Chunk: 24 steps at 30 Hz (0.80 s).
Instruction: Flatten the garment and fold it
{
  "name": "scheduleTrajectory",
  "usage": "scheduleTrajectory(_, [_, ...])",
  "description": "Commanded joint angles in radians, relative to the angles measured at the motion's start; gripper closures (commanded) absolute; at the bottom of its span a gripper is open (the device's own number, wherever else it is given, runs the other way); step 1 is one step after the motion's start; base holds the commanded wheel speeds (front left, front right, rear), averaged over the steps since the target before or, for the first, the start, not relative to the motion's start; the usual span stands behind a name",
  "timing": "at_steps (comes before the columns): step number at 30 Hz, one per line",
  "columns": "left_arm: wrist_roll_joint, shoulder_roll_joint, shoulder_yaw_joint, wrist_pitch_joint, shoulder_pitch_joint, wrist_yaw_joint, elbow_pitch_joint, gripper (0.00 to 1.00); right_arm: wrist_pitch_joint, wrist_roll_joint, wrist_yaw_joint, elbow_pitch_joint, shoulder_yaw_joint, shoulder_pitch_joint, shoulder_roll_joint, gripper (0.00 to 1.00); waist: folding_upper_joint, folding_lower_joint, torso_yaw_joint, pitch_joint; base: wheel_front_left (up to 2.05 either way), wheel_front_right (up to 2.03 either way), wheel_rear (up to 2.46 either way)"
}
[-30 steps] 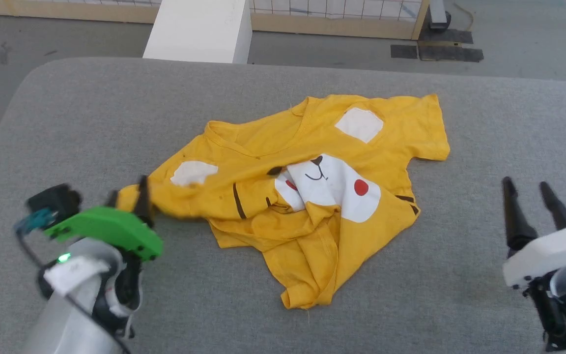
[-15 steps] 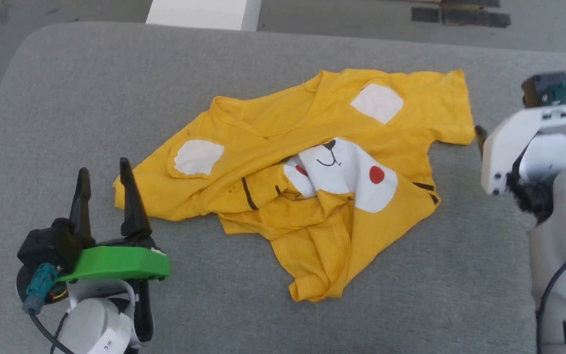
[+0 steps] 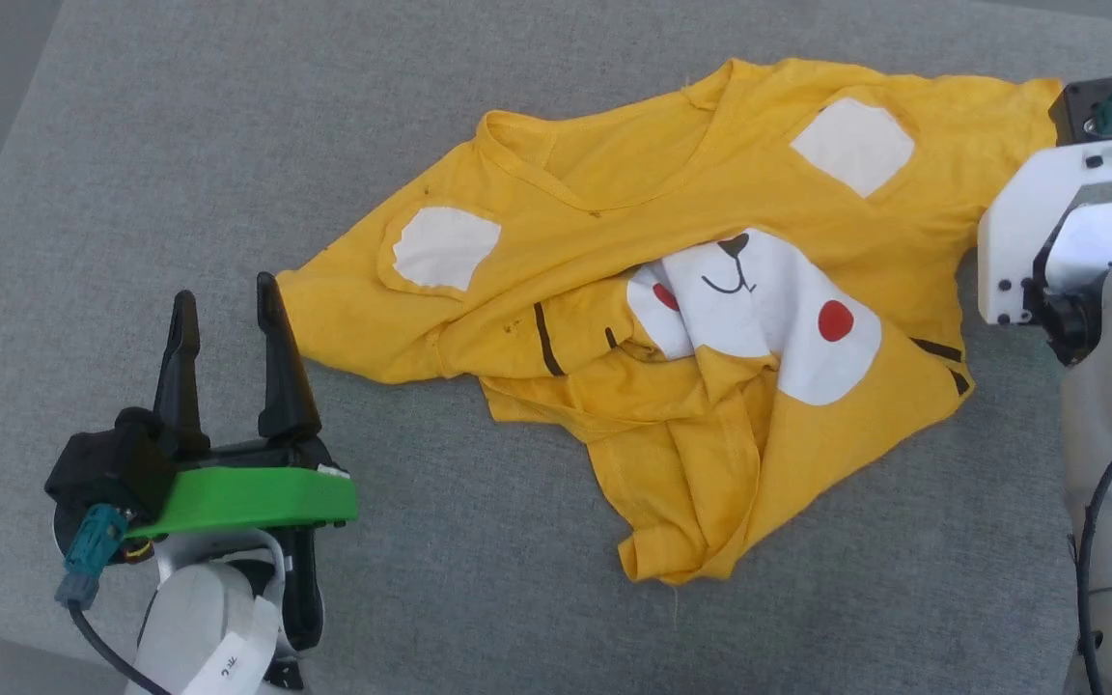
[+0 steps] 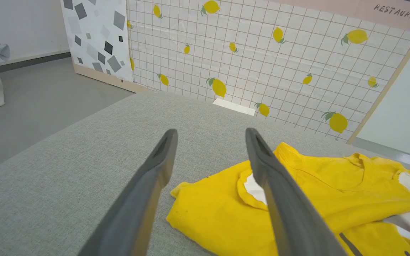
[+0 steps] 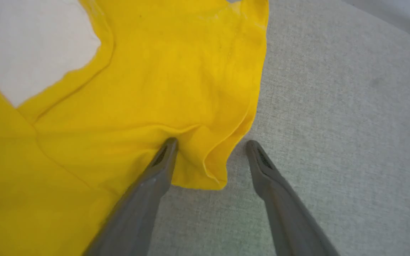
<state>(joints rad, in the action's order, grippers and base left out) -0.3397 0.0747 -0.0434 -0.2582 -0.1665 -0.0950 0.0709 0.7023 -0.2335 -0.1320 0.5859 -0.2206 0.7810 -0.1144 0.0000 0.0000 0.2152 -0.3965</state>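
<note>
Both stand spread: the left gripper idle, the right gripper straddling the yellow cotton T-shirt at three o'clock; a shallow pinch could slip.

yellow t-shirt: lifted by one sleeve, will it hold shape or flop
Probably floppy: the yellow t-shirt lies crumpled in soft folds, so it would drape from the sleeve. Likely light, being thin cloth. Pushed, it may bunch on the textured grey surface.
</note>
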Motion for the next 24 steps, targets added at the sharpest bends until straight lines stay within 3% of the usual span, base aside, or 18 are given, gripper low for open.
scheduleTrajectory(1, [0.013, -0.008, 0.006, -0.003, -0.022, 0.012, -0.004, 0.0, 0.001, -0.007, 0.001, 0.03, 0.005, -0.003, 0.009, 0.0, 0.0, 0.0, 0.011, -0.015, 0.0, 0.0, 0.0])
scheduleTrajectory(4, [0.023, -0.015, 0.013, -0.003, -0.029, 0.026, -0.011, 0.0, 0.0, 0.001, 0.001, 0.052, 0.01, 0.004, 0.01, 0.0, 0.0, 0.0, 0.005, -0.015, 0.0, 0.0, 0.0])
scheduleTrajectory(5, [0.027, -0.016, 0.016, -0.003, -0.031, 0.03, -0.015, 0.0, -0.007, 0.008, 0.001, 0.055, 0.013, 0.008, 0.009, 0.85, 0.0, 0.0, 0.001, -0.012, 0.0, 0.0, 0.0])
scheduleTrajectory(6, [0.03, -0.017, 0.019, -0.003, -0.032, 0.033, -0.017, 0.0, -0.017, 0.015, 0.001, 0.055, 0.017, 0.01, 0.008, 1.0, 0.0, 0.0, -0.002, -0.009, 0.0, 0.0, 0.0])
scheduleTrajectory(10, [0.043, -0.02, 0.027, -0.004, -0.031, 0.047, -0.032, 0.0, -0.044, 0.07, 0.001, 0.048, 0.025, 0.01, -0.005, 1.0, 0.0, 0.0, -0.021, 0.017, 0.0, 0.0, 0.0])
scheduleTrajectory(15, [0.05, -0.022, 0.034, -0.004, -0.018, 0.06, -0.058, 0.0, -0.093, 0.196, 0.001, -0.052, 0.066, -0.077, -0.04, 1.0, 0.0, 0.0, -0.049, 0.077, 0.0, 0.0, 0.0])
scheduleTrajectory(20, [0.048, -0.023, 0.04, -0.004, 0.008, 0.065, -0.085, 0.0, -0.026, 0.37, 0.001, -0.247, 0.079, -0.314, -0.082, 1.0, 0.0, 0.0, -0.07, 0.133, 0.0, 0.0, 0.0])
scheduleTrajectory(24, [0.047, -0.023, 0.043, -0.004, 0.022, 0.069, -0.097, 0.0, 0.053, 0.444, 0.001, -0.42, 0.02, -0.558, -0.068, 1.0, 0.0, 0.0, -0.076, 0.158, 0.0, 0.0, 0.0])
